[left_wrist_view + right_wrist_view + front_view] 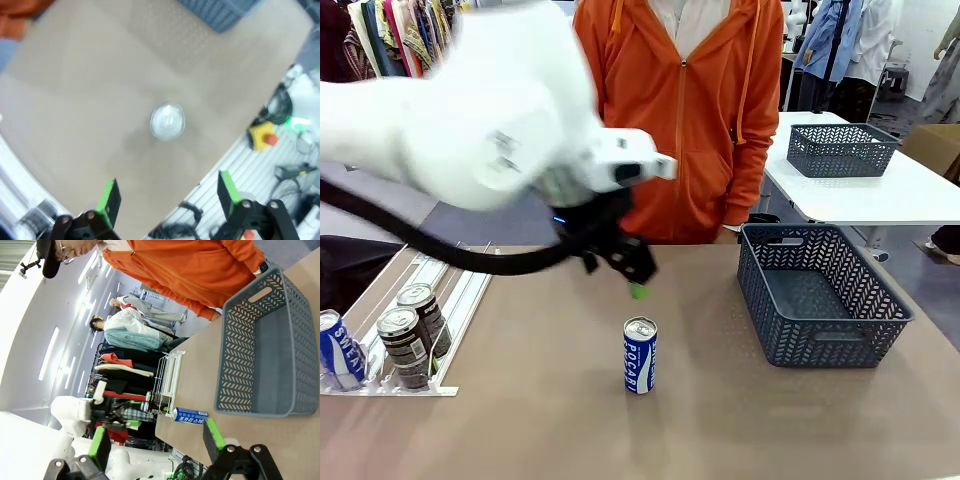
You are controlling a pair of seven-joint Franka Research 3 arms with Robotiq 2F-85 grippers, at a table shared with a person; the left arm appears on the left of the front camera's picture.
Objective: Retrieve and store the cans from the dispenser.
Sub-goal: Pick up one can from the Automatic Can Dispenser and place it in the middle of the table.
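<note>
A blue can [640,355] with white lettering stands upright on the tan table, alone near the middle. My left gripper [632,278] hangs open just above and behind it, blurred, and apart from it. In the left wrist view the can's silver top [167,121] lies below the open left gripper [169,195], with nothing between the green pads. The white dispenser [460,300] sits at the table's left and holds a blue can [340,350] and two dark cans [405,345]. My right gripper [156,442] is open and empty, far from the blue can [190,415].
A dark grey lattice basket [820,345] stands empty on the table's right, also seen as the basket [280,412] in the right wrist view. A person in an orange hoodie [680,110] stands at the far edge. A second basket [840,150] sits on a white table behind.
</note>
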